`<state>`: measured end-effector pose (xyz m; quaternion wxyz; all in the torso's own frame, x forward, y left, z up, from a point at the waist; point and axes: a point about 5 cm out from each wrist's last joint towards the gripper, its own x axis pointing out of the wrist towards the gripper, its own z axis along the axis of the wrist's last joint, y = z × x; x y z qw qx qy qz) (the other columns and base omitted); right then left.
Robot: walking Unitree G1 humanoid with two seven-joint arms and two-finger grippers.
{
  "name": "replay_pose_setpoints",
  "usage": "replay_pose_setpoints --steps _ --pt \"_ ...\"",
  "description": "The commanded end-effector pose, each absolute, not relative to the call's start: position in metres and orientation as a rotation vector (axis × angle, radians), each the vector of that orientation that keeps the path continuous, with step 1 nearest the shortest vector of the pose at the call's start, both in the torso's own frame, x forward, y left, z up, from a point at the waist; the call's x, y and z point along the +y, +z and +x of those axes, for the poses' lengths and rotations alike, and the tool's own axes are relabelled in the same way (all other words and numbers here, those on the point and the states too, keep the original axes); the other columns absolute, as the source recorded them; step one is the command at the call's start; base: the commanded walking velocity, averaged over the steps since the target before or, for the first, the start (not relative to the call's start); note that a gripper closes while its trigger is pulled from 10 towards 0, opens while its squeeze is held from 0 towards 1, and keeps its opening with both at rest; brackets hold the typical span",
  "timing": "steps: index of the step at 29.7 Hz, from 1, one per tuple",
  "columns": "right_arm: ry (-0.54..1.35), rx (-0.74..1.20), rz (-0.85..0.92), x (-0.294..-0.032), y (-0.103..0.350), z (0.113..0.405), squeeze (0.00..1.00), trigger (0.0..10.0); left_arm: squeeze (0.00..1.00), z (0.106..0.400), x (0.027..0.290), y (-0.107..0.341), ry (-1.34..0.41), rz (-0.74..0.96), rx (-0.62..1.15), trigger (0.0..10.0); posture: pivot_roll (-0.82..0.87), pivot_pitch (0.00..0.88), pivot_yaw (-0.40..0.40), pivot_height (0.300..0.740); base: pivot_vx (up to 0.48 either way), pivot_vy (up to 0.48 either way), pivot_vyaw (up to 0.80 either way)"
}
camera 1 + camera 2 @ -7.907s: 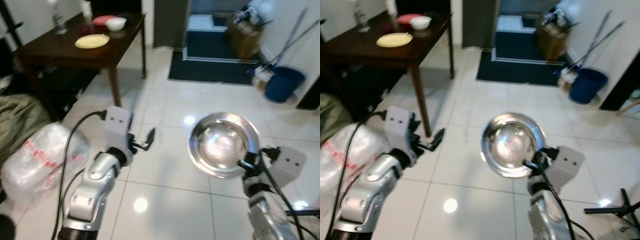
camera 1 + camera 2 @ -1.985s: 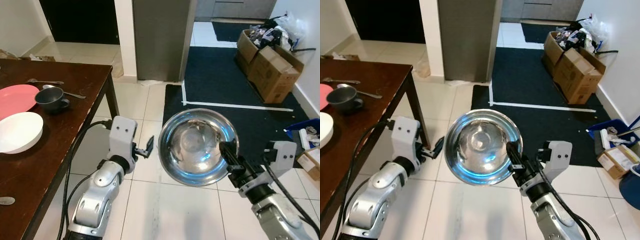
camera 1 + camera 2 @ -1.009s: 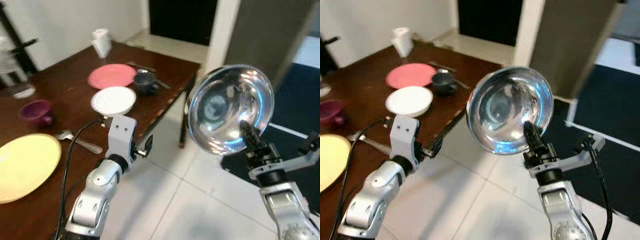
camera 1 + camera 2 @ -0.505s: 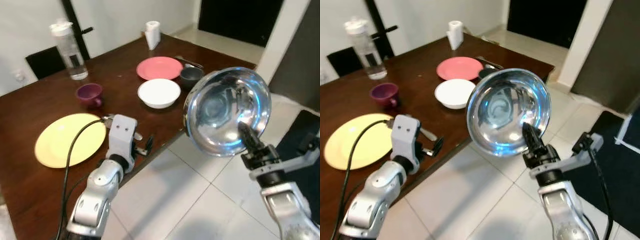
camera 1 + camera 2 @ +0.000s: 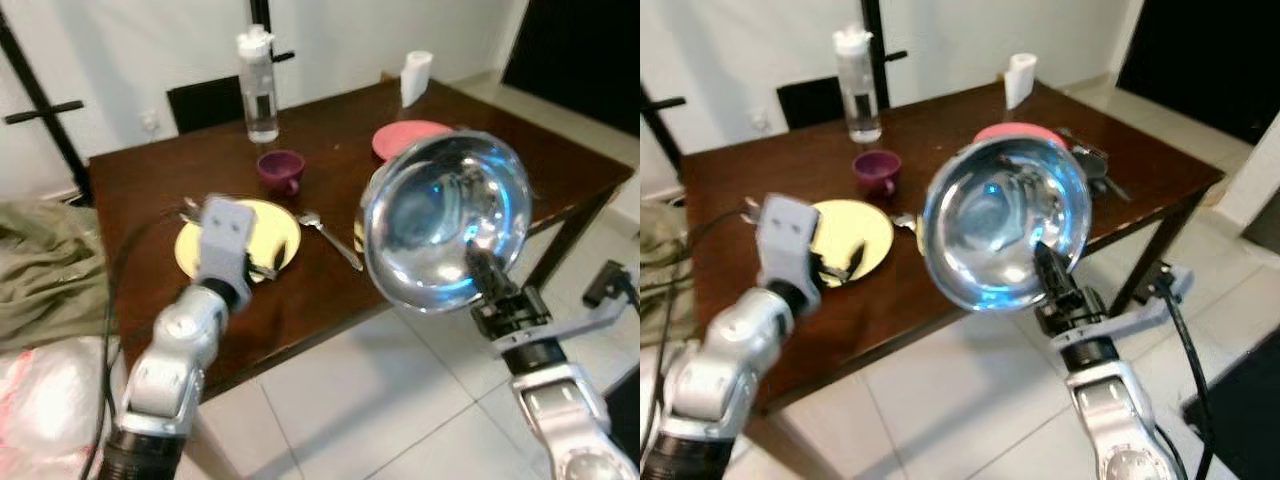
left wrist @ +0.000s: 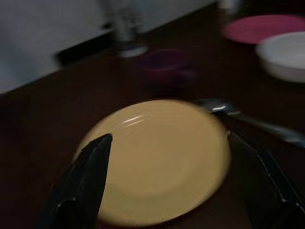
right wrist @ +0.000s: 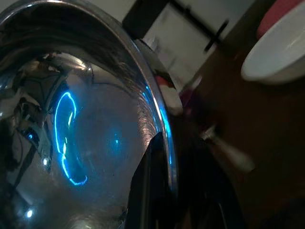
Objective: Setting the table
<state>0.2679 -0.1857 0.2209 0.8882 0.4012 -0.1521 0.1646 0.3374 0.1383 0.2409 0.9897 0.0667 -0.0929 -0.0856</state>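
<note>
My right gripper point(image 5: 484, 279) is shut on the rim of a shiny steel bowl point(image 5: 445, 220), held up tilted in front of the dark wooden table point(image 5: 140, 180). One black finger point(image 7: 152, 181) lies inside the steel bowl point(image 7: 71, 119). My left gripper point(image 6: 171, 181) is open and hovers just over a yellow plate point(image 6: 162, 157). On the table stand a purple cup point(image 5: 281, 170), a spoon point(image 5: 335, 240), a pink plate point(image 5: 405, 138) and a white bowl point(image 6: 286, 57), which the steel bowl partly hides in the eye views.
A water bottle point(image 5: 258, 85) and a paper roll point(image 5: 417, 77) stand at the table's far side, with a black chair point(image 5: 205, 100) behind. A green cloth point(image 5: 40, 270) and a plastic bag point(image 5: 50, 400) lie at the left. Tiled floor point(image 5: 380, 400) lies below the table edge.
The view has swung round, so the table now lies straight ahead. My left gripper has come over the yellow plate. The steel bowl stays in my right gripper.
</note>
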Motion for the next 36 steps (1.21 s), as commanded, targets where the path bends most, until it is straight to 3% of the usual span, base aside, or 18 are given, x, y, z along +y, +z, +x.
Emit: replay_pose_setpoints --steps 1,8,15,23,30,36 --pt "0.374 -0.321 0.848 -0.179 0.224 0.267 0.00 10.0 0.00 0.342 0.149 0.237 -0.125 0.148 -0.162 10.0 0.00 0.135 0.095 0.740 0.000 0.000 0.74" --pt "0.351 -0.273 0.839 -0.174 0.219 0.273 0.00 10.0 0.00 0.348 0.155 0.240 -0.093 0.158 -0.154 10.0 0.00 0.139 0.092 0.740 0.000 0.000 0.73" --pt "0.246 -0.124 0.673 -0.178 0.202 0.284 0.00 10.0 0.00 0.349 0.151 0.238 -0.093 0.158 -0.134 10.0 0.00 0.143 0.083 0.740 0.000 0.000 0.00" --pt "0.012 -0.039 0.604 -0.219 0.193 0.300 0.00 10.0 0.00 0.346 0.146 0.239 -0.167 0.186 -0.127 10.0 0.01 0.189 0.093 0.740 0.000 0.000 0.00" --pt "0.023 -0.044 0.638 -0.223 0.195 0.307 0.00 10.0 0.00 0.344 0.143 0.244 -0.207 0.197 -0.133 10.0 0.02 0.202 0.090 0.740 0.000 0.000 0.00" --pt "0.001 -0.007 0.548 -0.223 0.190 0.320 0.00 10.0 0.00 0.340 0.140 0.234 -0.241 0.225 -0.106 10.0 0.02 0.210 0.091 0.740 0.000 0.000 0.00"
